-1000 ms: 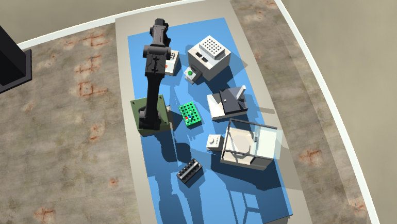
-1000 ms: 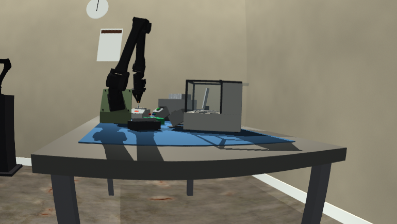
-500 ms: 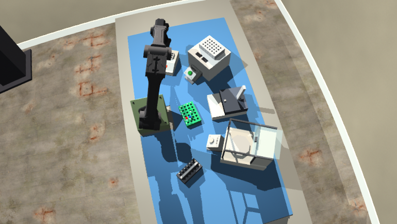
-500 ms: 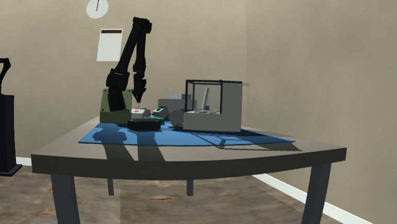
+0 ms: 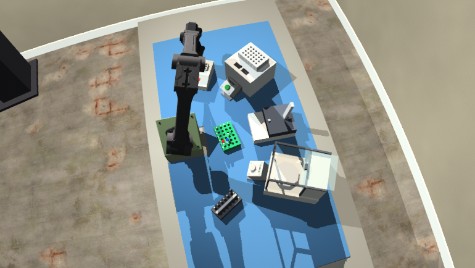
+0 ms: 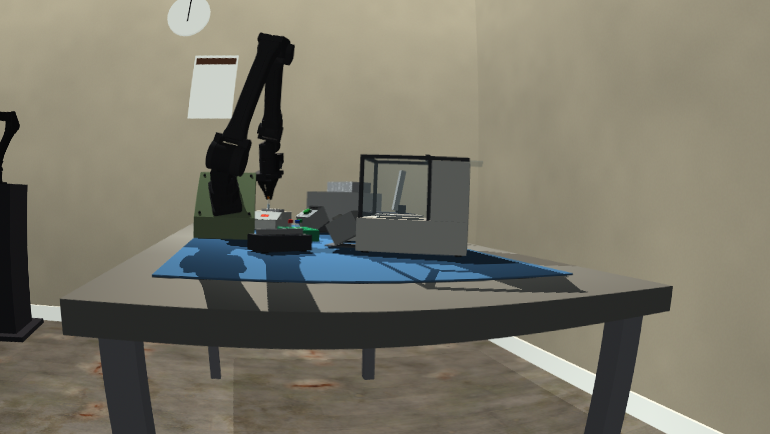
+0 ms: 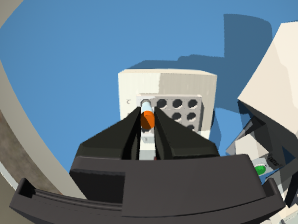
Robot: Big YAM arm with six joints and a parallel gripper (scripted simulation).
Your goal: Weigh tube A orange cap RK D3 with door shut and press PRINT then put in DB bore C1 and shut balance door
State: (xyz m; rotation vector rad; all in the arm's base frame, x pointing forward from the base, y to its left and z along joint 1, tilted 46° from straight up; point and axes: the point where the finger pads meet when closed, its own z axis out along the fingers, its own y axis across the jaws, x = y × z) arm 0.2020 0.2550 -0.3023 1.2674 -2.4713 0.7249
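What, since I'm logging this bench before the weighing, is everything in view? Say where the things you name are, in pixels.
Tube A (image 6: pixel 269 198) (image 7: pixel 147 119): one, orange-capped, above dry block
Dry block (image 5: pixel 206 79) (image 6: pixel 272 219) (image 7: pixel 182 85): one, white, under gripper
Mixer (image 5: pixel 232 71) (image 6: pixel 323 199) (image 7: pixel 272 70): one, pale, beside dry block
Spectrophotometer (image 5: pixel 279 125) (image 6: pixel 399 191): one, white and dark, beyond rack
Balance (image 5: pixel 312 198) (image 6: pixel 412 237): one, grey with glass, right
Magnet block (image 5: pixel 218 213) (image 6: pixel 279 242): one, black, near front
Rack (image 5: pixel 237 146) (image 6: pixel 310 232): one, green, by base
Capped tubes (image 5: pixel 223 141) (image 6: pixel 291 221): two, red and blue, rack
Mat (image 5: pixel 246 33) (image 6: pixel 334 272) (image 7: pixel 75 40): one, blue, on table
Table (image 5: pixel 146 49) (image 6: pixel 366 328) (image 7: pixel 20 110): one, grey
Clock (image 6: pixel 188 16): one, white, wall
Sheet (image 6: pixel 211 88): one, white, wall
Stand (image 5: pixel 16 66) (image 6: pixel 13 258): one, black, left
Arm (image 5: pixel 182 106) (image 6: pixel 273 86): one, black, green base
Gripper (image 6: pixel 268 198) (image 7: pixel 147 112): one, black, holding tube A
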